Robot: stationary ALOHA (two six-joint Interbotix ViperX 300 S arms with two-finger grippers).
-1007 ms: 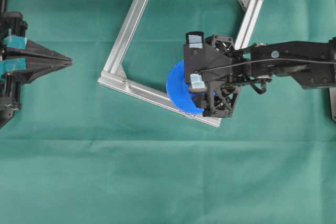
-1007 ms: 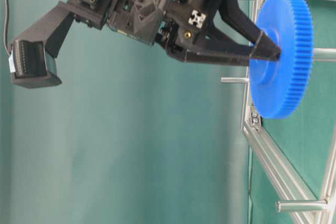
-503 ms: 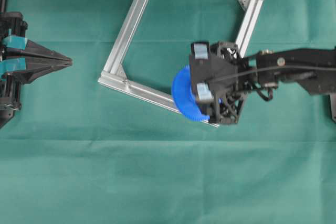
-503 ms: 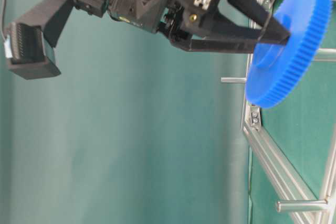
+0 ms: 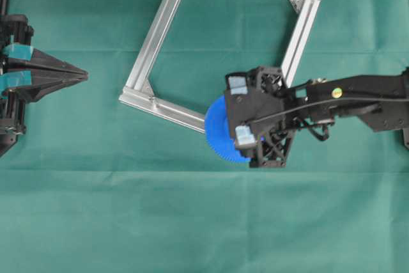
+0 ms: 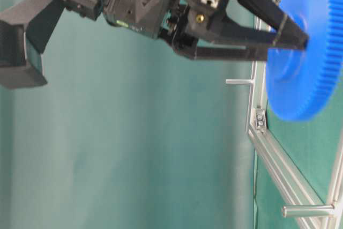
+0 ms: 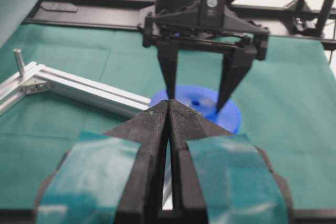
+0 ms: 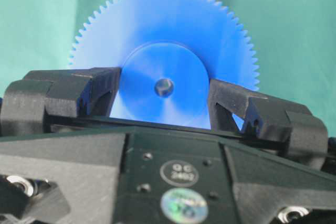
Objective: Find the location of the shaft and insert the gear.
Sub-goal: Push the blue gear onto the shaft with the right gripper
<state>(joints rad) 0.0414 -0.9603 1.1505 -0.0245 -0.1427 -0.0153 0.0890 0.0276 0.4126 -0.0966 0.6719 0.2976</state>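
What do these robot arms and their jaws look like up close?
Both are matte black plastic. The left gripper has long tapered jaws wrapped in teal tape. The right gripper has slim pointed jaws, a latticed body, a thin black cable, pale tape patches and a round sticker.

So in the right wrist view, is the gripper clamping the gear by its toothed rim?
No. The right gripper has its fingers pressed against the raised round hub of the gear, well inside the teeth.

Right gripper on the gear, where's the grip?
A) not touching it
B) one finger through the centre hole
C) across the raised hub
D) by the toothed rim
C: in the right wrist view the right gripper has a finger on each side of the gear's raised hub, centre hole clear.
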